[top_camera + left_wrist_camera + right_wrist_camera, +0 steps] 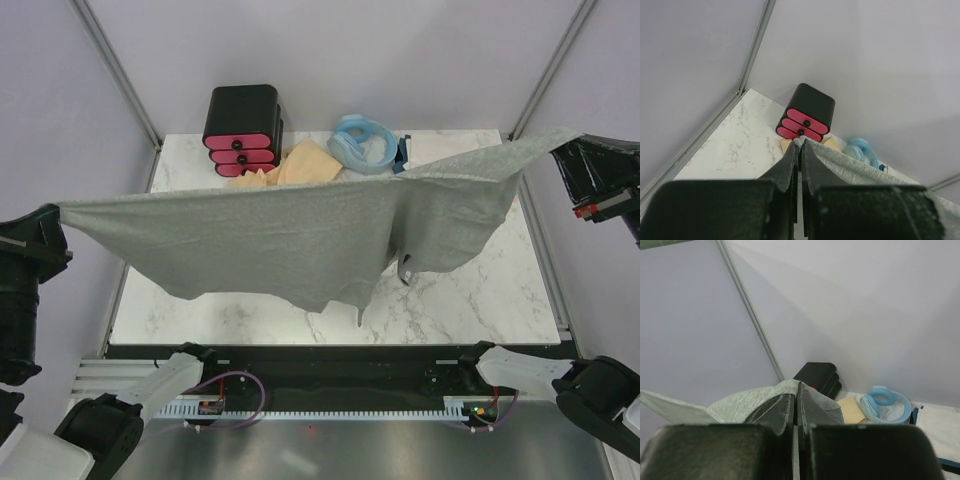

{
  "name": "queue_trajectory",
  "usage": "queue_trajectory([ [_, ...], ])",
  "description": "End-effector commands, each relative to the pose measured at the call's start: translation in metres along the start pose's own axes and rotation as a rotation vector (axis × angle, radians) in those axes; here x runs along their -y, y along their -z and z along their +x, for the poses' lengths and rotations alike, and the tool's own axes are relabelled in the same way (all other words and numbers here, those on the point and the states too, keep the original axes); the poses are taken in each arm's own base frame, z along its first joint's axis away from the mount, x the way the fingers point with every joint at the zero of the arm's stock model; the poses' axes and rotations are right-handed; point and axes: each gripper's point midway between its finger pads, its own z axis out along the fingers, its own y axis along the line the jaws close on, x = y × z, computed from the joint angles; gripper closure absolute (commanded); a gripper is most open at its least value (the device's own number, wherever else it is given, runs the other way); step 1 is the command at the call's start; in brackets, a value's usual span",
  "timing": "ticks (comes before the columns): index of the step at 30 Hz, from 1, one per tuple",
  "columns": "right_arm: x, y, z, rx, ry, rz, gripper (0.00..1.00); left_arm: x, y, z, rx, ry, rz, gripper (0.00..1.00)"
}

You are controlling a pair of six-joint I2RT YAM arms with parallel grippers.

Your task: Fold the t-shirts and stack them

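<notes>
Top external: big grey t-shirt [300, 230] hangs stretched in mid-air across the table [480, 300]. Its left end is pinched by the left gripper [60, 212]; the right end, higher up, by the right gripper [565, 145]. Middle sags, and lowest folds hang near the marble; can't tell if touching. At far edge: black box [243, 125] w/ pink drawers, tan t-shirt [310, 165] crumpled beside it, then coiled light-blue hose [362, 142].

Left wrist: jaws clamped tight on grey cloth edge, fabric running off right. Box sits beyond the tips.

Right wrist: jaws closed on grey cloth, which drapes over one finger. Box, tan shirt & hose in bkgd.
</notes>
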Motion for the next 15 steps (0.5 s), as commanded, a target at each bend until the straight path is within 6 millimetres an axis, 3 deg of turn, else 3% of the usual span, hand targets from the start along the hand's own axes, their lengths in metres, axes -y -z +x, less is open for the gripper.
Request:
queue_trajectory([
  [1,-0.002,0.006,-0.026,0.098,-0.037,0.001,1.0,0.003,-0.001,0.001,0.003,-0.008,0.02,0.98],
  [3,0.001,0.002,-0.022,0.087,-0.03,0.02,1.0,0.004,-0.003,0.002,-0.001,-0.01,0.013,0.98],
  [6,0.013,-0.021,0.003,0.004,0.012,0.087,1.0,0.006,-0.017,0.009,-0.023,-0.06,-0.022,0.98],
  [7,0.019,-0.042,0.024,-0.056,0.03,0.124,1.0,0.005,-0.022,0.013,-0.036,-0.076,-0.037,0.98],
  [9,0.033,-0.057,0.056,-0.166,0.064,0.197,1.0,0.011,-0.044,0.033,-0.102,-0.133,-0.078,0.98],
  [10,0.04,-0.077,0.084,-0.246,0.088,0.233,1.0,0.012,-0.051,0.044,-0.134,-0.152,-0.095,0.98],
  [13,0.065,-0.1,0.149,-0.434,0.166,0.337,1.0,0.022,-0.086,0.103,-0.296,-0.201,-0.138,0.98],
  [14,0.077,-0.104,0.172,-0.497,0.203,0.377,1.0,0.022,-0.103,0.138,-0.385,-0.243,-0.168,0.98],
  [15,0.086,-0.107,0.184,-0.529,0.239,0.415,1.0,0.023,-0.112,0.159,-0.44,-0.263,-0.18,0.98],
])
